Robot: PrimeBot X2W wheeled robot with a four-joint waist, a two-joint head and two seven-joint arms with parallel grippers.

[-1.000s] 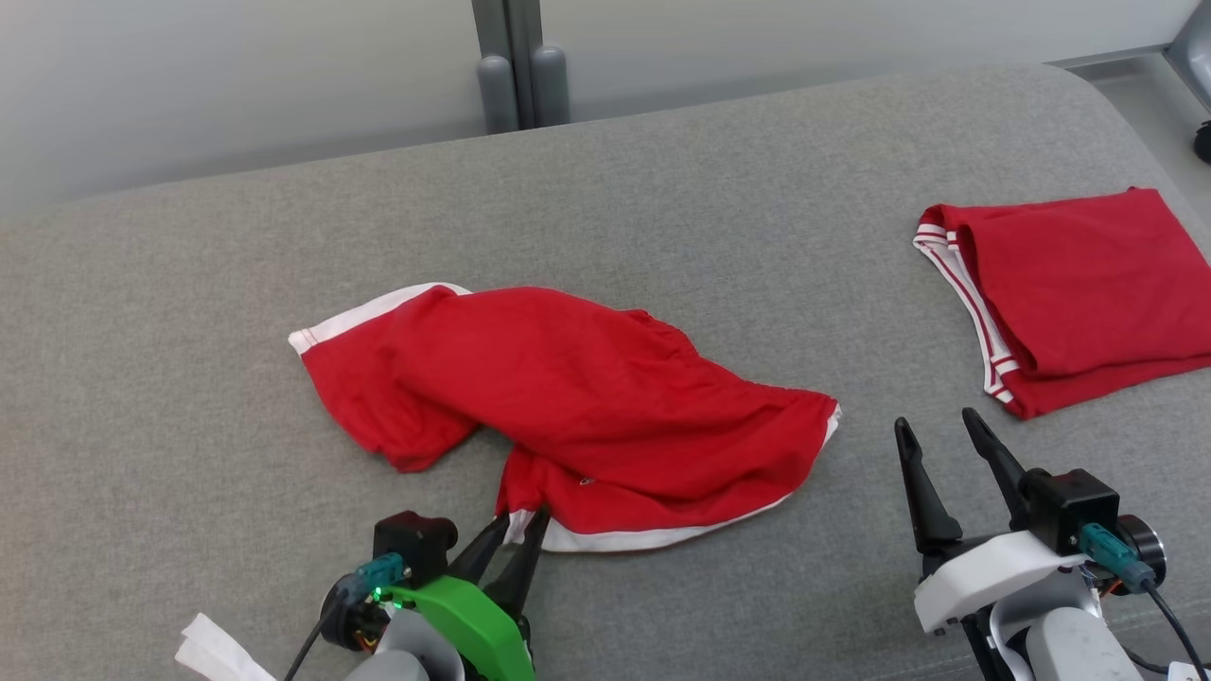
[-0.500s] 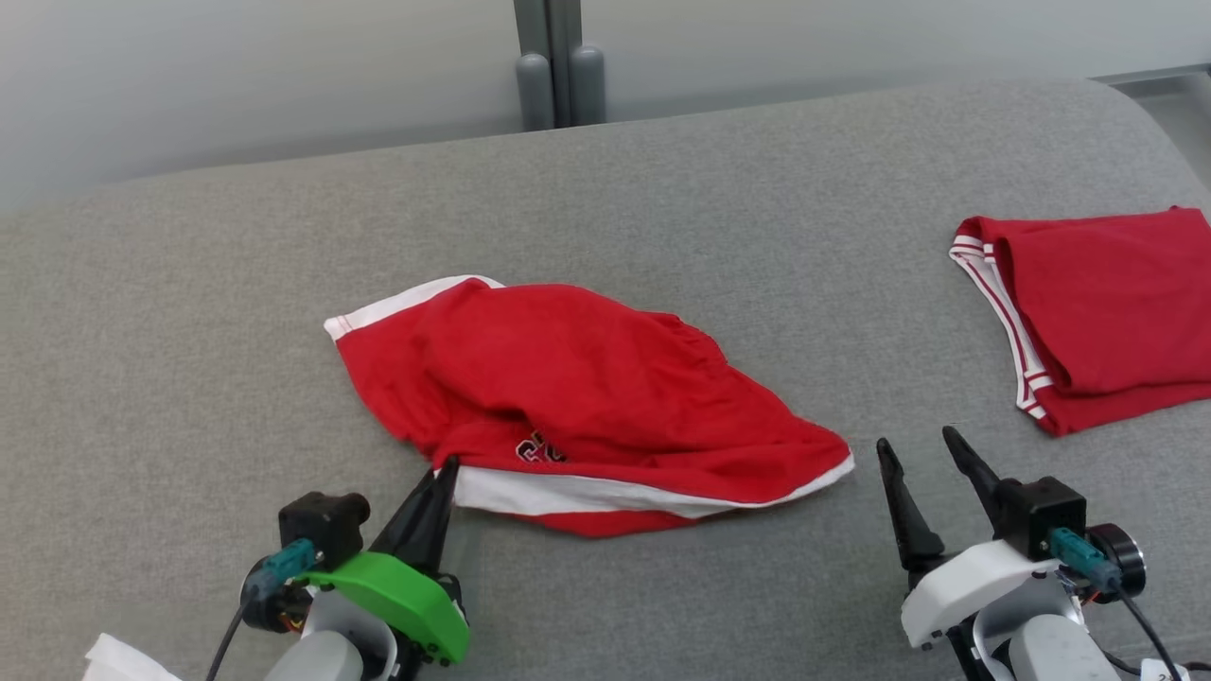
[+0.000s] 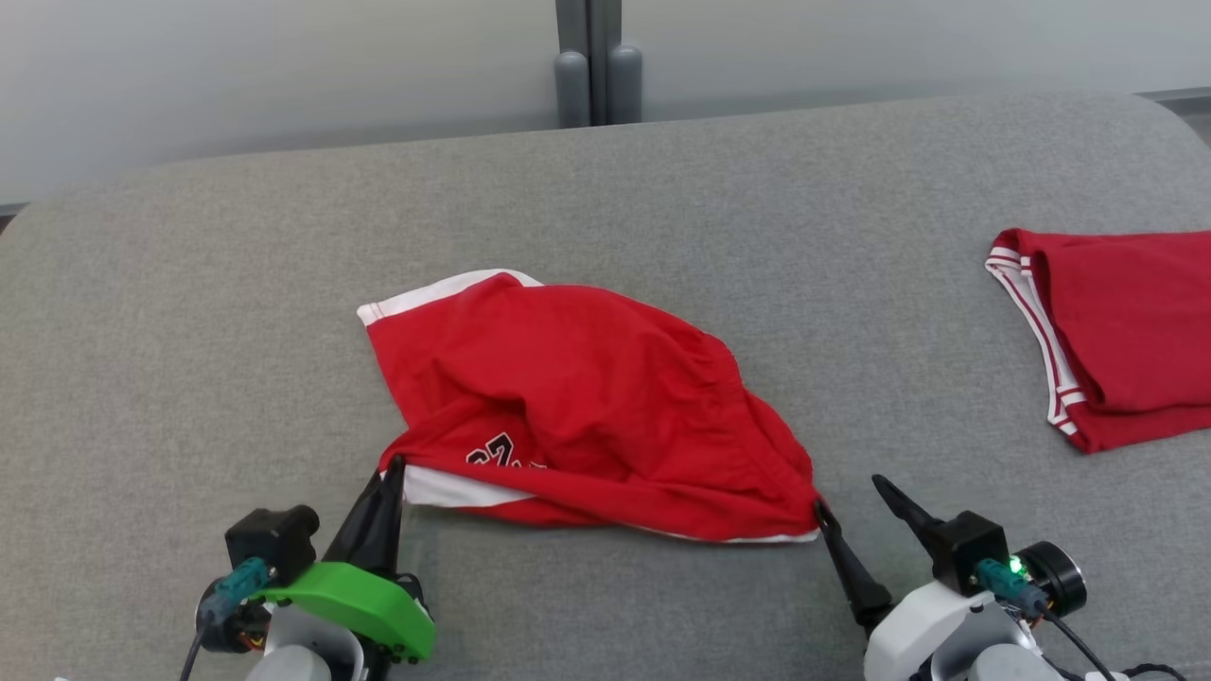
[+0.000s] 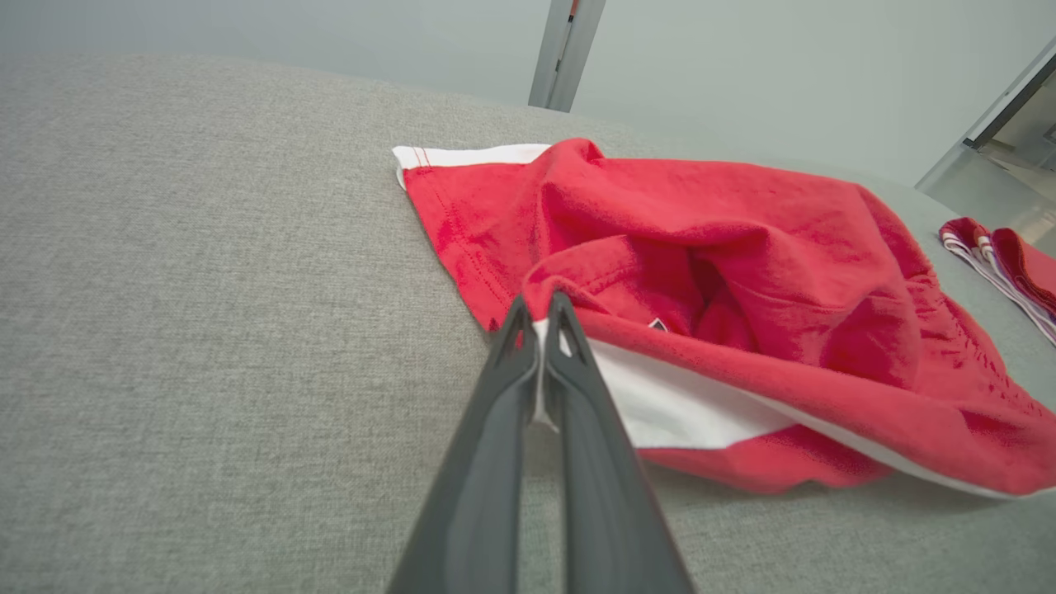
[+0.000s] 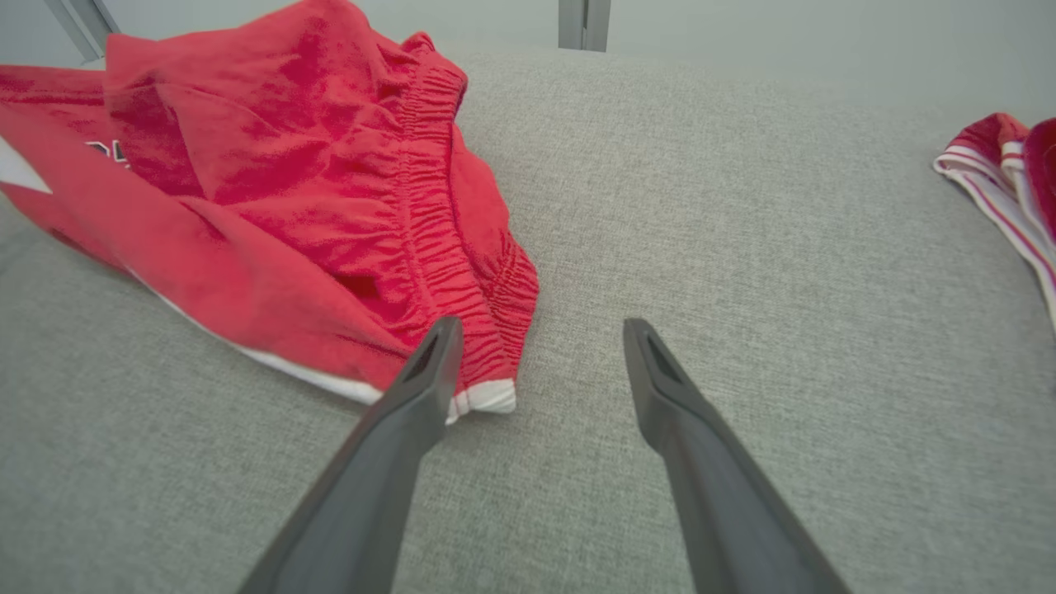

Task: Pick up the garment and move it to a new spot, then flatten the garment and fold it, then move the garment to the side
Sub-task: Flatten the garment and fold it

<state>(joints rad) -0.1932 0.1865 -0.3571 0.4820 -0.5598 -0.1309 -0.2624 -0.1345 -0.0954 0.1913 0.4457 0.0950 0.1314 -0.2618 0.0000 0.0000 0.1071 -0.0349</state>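
Observation:
The garment is a crumpled pair of red shorts with white trim and a black print, lying mid-surface on the grey cushion. My left gripper is shut on the garment's white-edged near-left hem; in the left wrist view the fingers pinch that hem of the garment. My right gripper stands open at the garment's near-right corner, its left finger beside the cloth. In the right wrist view the open right gripper has the garment's elastic waistband corner by its left finger.
A second red garment, folded with white stripes, lies at the right edge of the cushion, and its edge appears as the second red garment in the right wrist view. A grey post stands behind the cushion against a pale wall.
My left gripper closed on the hem and dragged it left and up, turning the black print into view. The right gripper moved in to the garment's right corner. The camera shifted.

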